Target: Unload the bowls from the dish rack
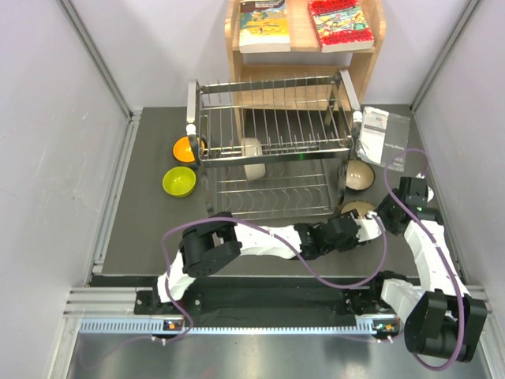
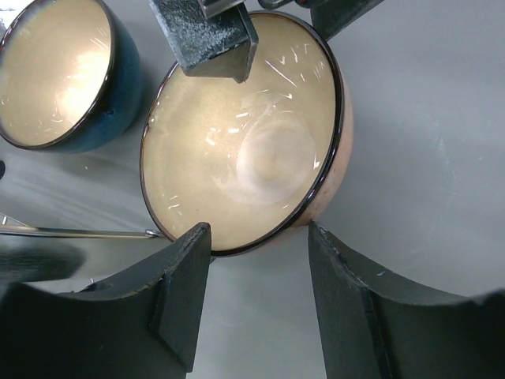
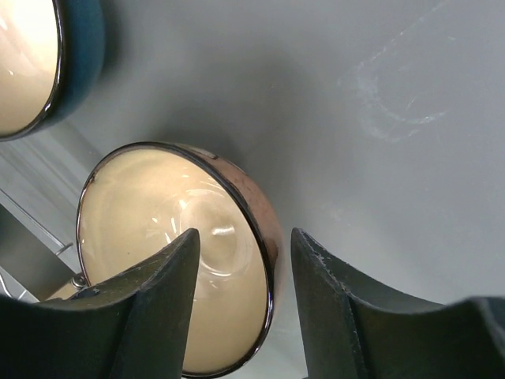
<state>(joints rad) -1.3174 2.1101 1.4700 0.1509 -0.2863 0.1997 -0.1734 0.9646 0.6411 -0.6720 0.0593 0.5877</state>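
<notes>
With the right gripper [image 3: 245, 237] parted astride the rim of the pinkish-tan bowl [image 2: 245, 158], one finger inside, one outside, and the left gripper [image 2: 259, 233] wide above it, upright on the table [image 2: 426, 158] just beside the teal-blue bowl [image 2: 55, 71], right of the dish rack [image 1: 272, 146].

two black-and-white jointed arms [image 1: 260, 243], purple cables [image 1: 268, 229] looped along them, matte black curved fingers [image 2: 183, 294]

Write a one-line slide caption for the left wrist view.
Open left gripper above a pinkish-tan bowl on the grey table, right gripper at its far rim, teal-blue bowl beside it.
</notes>
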